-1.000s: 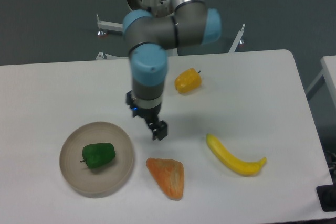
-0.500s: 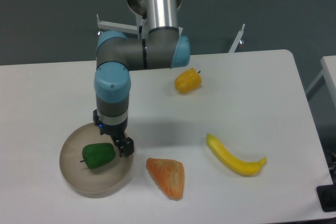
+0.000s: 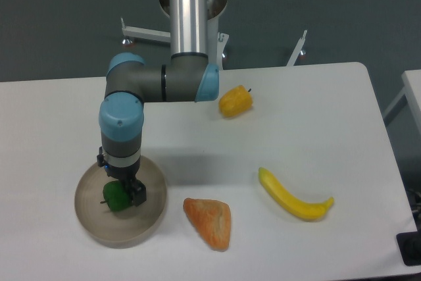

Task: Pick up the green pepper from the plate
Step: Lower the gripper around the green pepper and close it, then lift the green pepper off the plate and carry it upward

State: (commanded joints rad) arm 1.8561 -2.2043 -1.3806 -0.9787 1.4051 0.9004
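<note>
The green pepper (image 3: 114, 197) lies on the round beige-grey plate (image 3: 92, 225) at the front left of the table, its stem pointing left. My gripper (image 3: 125, 192) points straight down over the pepper's right part and hides that part. One dark finger (image 3: 137, 194) shows at the pepper's right side; the other is hidden under the wrist. The jaws look open above the pepper, which still rests on the plate.
An orange wedge-shaped piece (image 3: 209, 222) lies just right of the plate. A yellow banana (image 3: 293, 197) lies at the front right. A yellow-orange pepper (image 3: 235, 101) sits at the back centre. The arm's base stands behind the table's far edge.
The arm has swung left and down, from right of the plate to directly over the green pepper. The pepper and the plate have not moved.
</note>
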